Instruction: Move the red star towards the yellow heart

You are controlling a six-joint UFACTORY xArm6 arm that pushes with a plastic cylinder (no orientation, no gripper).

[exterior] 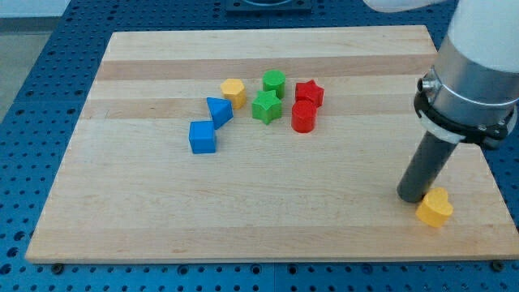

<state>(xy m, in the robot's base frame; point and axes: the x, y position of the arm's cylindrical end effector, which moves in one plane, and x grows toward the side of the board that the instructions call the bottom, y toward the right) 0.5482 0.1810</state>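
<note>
Wooden board (162, 219) laid on blue perforated table. Tip (412, 197) set touching yellow heart (435, 208), nothing gripped. Red star (309, 93) seen just above red cylinder (303, 117).

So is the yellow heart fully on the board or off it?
On: the yellow heart lies inside the board's bottom-right edge, beside my tip.

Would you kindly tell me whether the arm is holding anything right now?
Nothing is held. My tip rests on the board beside the yellow heart, far from the red star.
</note>
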